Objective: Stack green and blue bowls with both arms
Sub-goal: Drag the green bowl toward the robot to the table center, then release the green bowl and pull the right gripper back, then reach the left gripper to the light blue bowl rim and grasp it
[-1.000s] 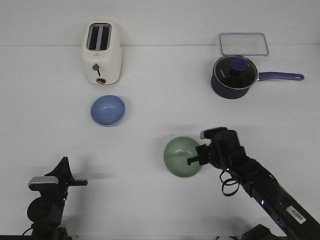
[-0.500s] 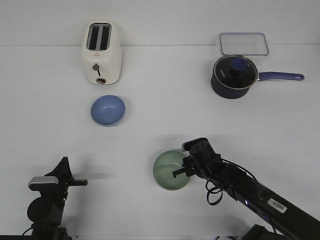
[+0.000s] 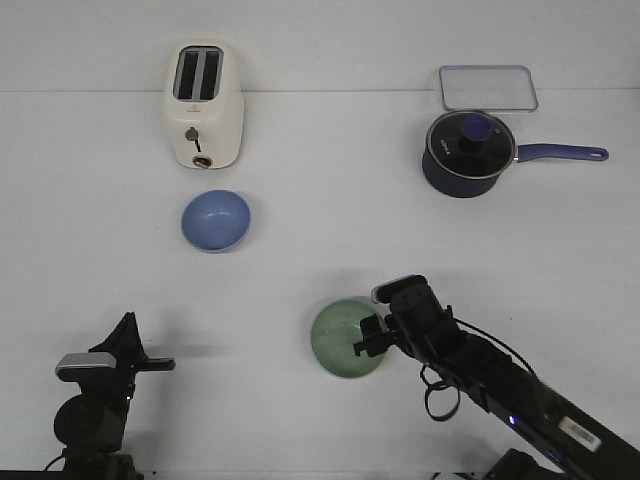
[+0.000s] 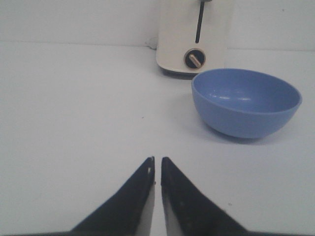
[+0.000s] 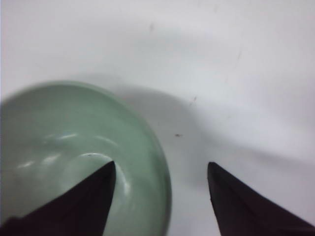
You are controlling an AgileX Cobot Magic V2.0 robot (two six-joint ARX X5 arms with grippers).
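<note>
Bowls sat well apart: green bowl near table front, blue bowl before toaster. Right gripper spread astride green rim, shown by front view. Left gripper clenched, empty.

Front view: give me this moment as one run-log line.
right gripper: open, astride green bowl rim | left gripper: shut, idle, apart from blue bowl | bowls: unstacked
</note>
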